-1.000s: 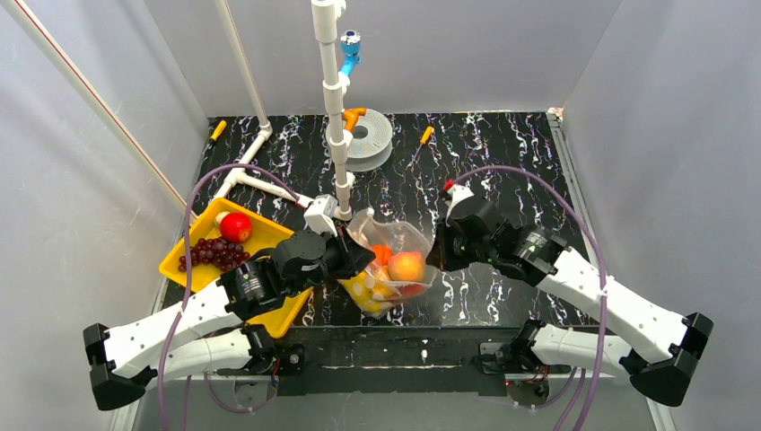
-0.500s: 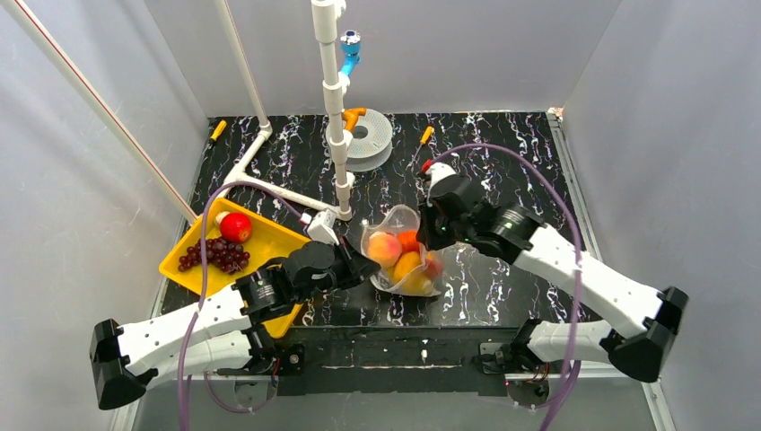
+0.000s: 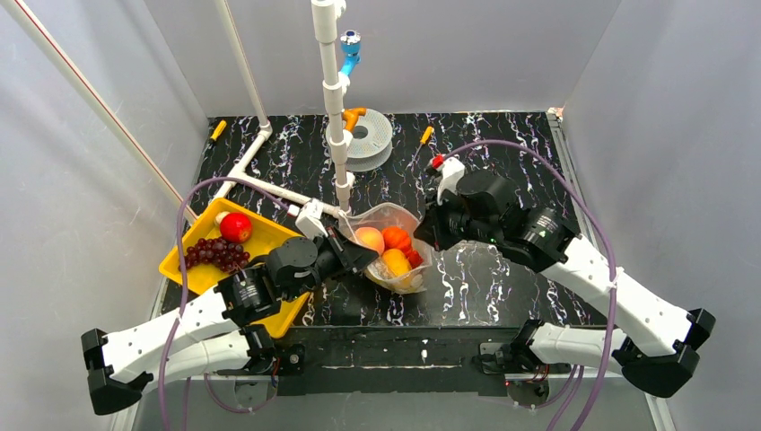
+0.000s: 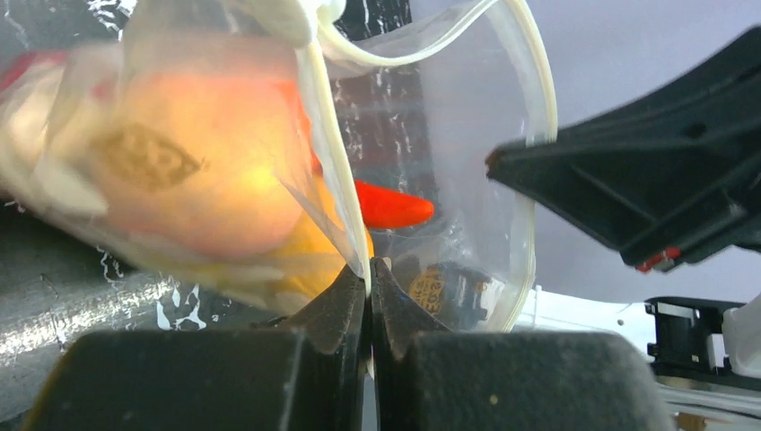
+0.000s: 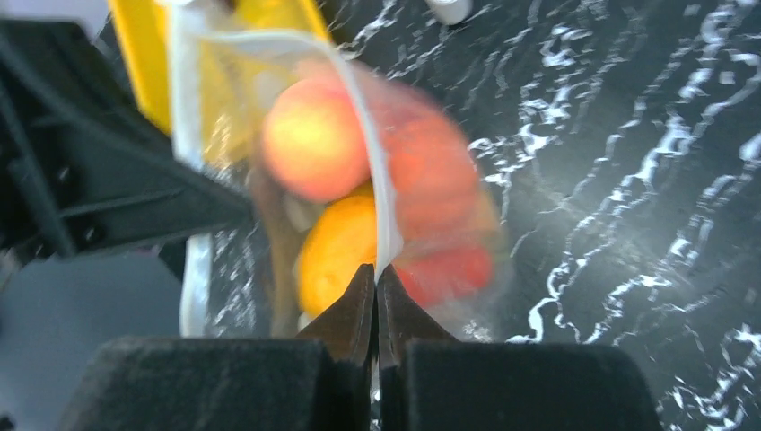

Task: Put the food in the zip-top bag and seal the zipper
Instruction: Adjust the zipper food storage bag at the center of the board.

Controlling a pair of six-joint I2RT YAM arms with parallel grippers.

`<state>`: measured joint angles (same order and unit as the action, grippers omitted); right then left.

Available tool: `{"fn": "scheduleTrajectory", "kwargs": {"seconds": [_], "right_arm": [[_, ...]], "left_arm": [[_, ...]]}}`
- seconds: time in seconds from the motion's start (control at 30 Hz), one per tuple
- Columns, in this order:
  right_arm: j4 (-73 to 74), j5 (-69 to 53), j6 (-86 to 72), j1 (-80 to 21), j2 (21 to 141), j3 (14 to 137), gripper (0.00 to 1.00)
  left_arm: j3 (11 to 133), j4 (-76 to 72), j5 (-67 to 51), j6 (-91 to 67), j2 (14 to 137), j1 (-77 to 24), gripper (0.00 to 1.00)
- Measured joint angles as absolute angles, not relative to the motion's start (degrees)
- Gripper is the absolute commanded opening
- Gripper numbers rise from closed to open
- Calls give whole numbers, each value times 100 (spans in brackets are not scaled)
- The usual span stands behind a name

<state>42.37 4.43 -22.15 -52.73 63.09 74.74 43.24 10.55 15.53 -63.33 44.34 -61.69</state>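
The clear zip-top bag (image 3: 392, 260) hangs between my two grippers above the table's middle, mouth open upward. Inside lie a peach (image 3: 369, 240), an orange fruit (image 3: 396, 238), a yellow fruit (image 3: 396, 263) and a red piece (image 3: 414, 258). My left gripper (image 3: 361, 259) is shut on the bag's left zipper edge (image 4: 336, 171). My right gripper (image 3: 425, 235) is shut on the right zipper edge (image 5: 377, 193). A red apple (image 3: 236, 227) and purple grapes (image 3: 213, 254) lie in the yellow tray (image 3: 269, 239) at the left.
A white pipe stand (image 3: 334, 108) rises behind the bag. A grey spool (image 3: 368, 136) with an orange piece sits at the back. Two yellow-handled tools (image 3: 422, 139) (image 3: 218, 130) lie at the back. Grey walls enclose the table.
My right gripper has risen and shifted slightly, while my left gripper has barely moved; the bag has swung, and the fruit inside has resettled.
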Motion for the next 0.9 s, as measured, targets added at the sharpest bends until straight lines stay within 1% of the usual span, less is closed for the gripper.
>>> {"fn": "scheduleTrajectory", "kwargs": {"seconds": [0.03, 0.13, 0.27, 0.3, 0.43, 0.53, 0.63, 0.73, 0.9], "right_arm": [[4093, 202, -2117, -5273, 6230, 7347, 4], [3824, -604, -1796, -5275, 6241, 6965, 17], [3553, -1293, -1463, -5371, 6386, 6510, 41], [3516, -1393, -1347, -5430, 6386, 6423, 45], [3393, -1400, -987, -5693, 6351, 6383, 53], [3391, -1066, -711, -6025, 6283, 6383, 60], [3409, -650, -497, -6392, 6152, 6383, 63], [3409, -283, -375, -6598, 5878, 6289, 72], [3452, 60, -237, -6685, 5323, 5983, 73]], "left_arm": [[4268, 1004, 1588, -6386, 4403, -6169, 0], [4014, 980, 1704, -6569, 4372, -6169, 0], [3894, 1050, 1782, -6676, 4484, -6169, 0], [3894, 1035, 1804, -6689, 4506, -6169, 0], [3896, 1024, 1865, -6724, 4519, -6169, 0], [3907, 1028, 1909, -6775, 4536, -6169, 0], [3927, 1037, 1953, -6810, 4567, -6169, 0], [3962, 1041, 1992, -6820, 4595, -6169, 0], [4034, 1033, 2016, -6820, 4644, -6169, 0]]}}
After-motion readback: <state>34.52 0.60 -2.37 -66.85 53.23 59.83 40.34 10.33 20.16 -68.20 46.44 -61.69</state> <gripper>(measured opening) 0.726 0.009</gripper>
